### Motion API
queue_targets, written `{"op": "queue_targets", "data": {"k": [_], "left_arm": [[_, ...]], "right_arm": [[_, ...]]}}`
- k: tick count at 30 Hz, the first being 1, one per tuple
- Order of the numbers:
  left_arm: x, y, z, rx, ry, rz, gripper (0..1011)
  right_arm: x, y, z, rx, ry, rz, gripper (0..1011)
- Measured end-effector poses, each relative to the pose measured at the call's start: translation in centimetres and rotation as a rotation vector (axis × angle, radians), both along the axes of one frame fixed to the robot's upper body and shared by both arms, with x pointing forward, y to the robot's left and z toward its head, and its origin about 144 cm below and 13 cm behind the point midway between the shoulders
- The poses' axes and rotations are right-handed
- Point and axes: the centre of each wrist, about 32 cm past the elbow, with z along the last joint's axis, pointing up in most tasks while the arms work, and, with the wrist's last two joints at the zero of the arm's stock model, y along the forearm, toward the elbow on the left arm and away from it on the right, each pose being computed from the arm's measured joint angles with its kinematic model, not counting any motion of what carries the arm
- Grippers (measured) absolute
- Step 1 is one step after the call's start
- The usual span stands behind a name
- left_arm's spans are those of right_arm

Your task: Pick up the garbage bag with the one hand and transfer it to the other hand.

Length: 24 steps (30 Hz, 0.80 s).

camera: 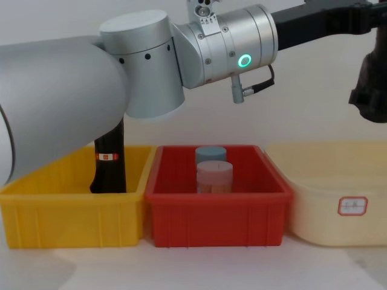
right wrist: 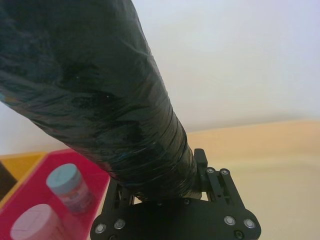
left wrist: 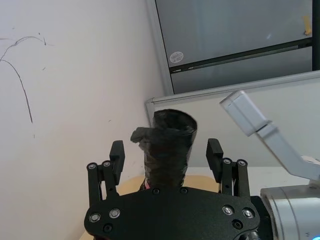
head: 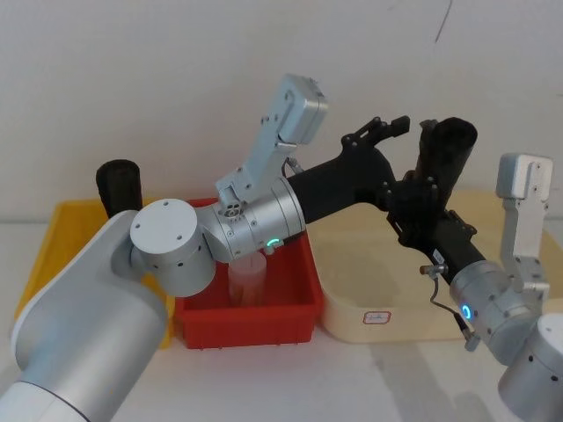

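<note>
Garbage bag (head: pixel 449 142), plain matte-black roll, is up in the air on the robot's right side, above the cream tub (head: pixel 413 327) & well clear of the bench (camera: pixel 211 269). It leans slightly, w/ a crumpled flap of film near its top in the left wrist view. Right gripper (head: pixel 428 180) has it: jaws clamped on the roll's lower end, roll rising out of them in the right wrist view, one jaw pressed to its side. That arm, w/ a blue light, comes up from lower right. Left gripper (head: pixel 384 129), on the thick silver arm w/ green ring light, reaches across from the left noticeably higher than the right one, just beside the bag's top, jaws spread wide. In the left wrist view the roll stands btwn the two jaws w/ a gap each side, touching neither. Can't tell for sure whether it sits inside them or just past the tips; head view suggests just past. Below, three containers in a row on the bench: yellow bin (camera: pixel 66 223) at left, red bin (camera: pixel 217 220) in the middle, cream tub at right, close side by side. Yellow bin holds a second black roll (camera: pixel 109 163) w/ red-orange label band, upright. Red bin holds a blue-lidded jar (camera: pixel 210 153) & in front of it a pink-lidded jar (camera: pixel 214 175), both upright.
</note>
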Motion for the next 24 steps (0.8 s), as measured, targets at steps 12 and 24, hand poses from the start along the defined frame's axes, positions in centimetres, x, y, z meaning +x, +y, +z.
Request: {"op": "queue_targets", "data": {"k": [12,24], "left_arm": [[0.0,0.0,0.0,0.000,0.000,0.000,1002],[0.0,0.0,0.0,0.000,0.000,0.000,1002]], "right_arm": [[1.6,-0.4,0.2,-0.023,0.071,-0.059,604],[2.9,-0.6,0.3,-0.055,0.134,-0.131,795]]}}
